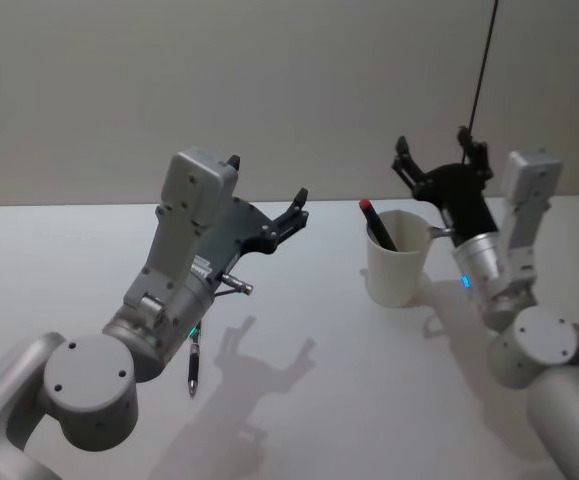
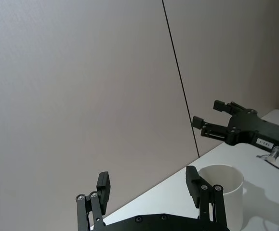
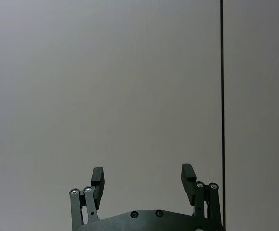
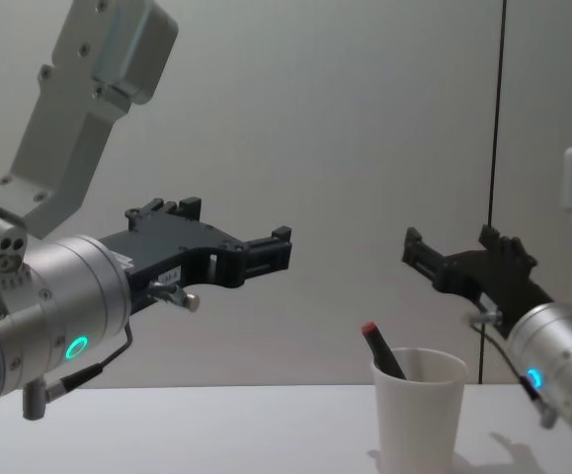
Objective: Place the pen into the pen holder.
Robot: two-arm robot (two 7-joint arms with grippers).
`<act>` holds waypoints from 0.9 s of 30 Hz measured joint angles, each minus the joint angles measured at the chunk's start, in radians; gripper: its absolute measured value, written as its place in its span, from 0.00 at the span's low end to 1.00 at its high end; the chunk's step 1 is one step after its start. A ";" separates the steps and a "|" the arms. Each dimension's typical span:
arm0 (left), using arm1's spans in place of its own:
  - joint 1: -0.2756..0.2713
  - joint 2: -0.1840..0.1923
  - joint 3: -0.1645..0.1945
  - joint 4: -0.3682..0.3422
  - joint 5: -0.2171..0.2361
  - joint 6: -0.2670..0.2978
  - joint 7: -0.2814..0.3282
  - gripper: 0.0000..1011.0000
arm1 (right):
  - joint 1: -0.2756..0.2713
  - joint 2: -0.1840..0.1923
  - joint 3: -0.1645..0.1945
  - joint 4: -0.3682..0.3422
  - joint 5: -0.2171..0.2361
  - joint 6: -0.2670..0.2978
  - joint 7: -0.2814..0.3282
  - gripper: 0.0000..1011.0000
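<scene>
1. My left gripper (image 1: 266,178) hangs high over the table (image 1: 299,330), jaws spread, with open air between it and the cup (image 1: 399,268).
2. My right gripper (image 1: 437,152) hovers just behind and above the cup, jaws apart.
3. A pen (image 1: 378,225) leans in the cup, and its red end pokes above the rim, taking the left part of the mouth.
4. A second pen (image 1: 194,365) lies flat on the table under my left wrist.
5. The wall (image 1: 169,90) closes off the space behind both grippers.

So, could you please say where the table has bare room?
The table is bare between the loose pen and the pen holder, and by the wall beyond the left hand. Crowded around the pen holder, with the right hand close by.
</scene>
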 joint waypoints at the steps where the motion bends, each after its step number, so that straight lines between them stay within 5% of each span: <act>1: 0.000 0.000 0.000 0.000 0.000 0.000 0.000 0.99 | -0.010 0.002 0.002 -0.021 0.000 0.023 0.002 0.99; 10: 0.000 0.000 0.000 0.000 0.000 0.000 0.000 0.99 | -0.175 0.048 0.037 -0.364 -0.009 0.267 0.017 0.99; 27: 0.000 0.000 0.000 0.000 0.000 0.000 0.000 0.99 | -0.313 0.115 0.095 -0.631 -0.063 0.502 0.003 0.99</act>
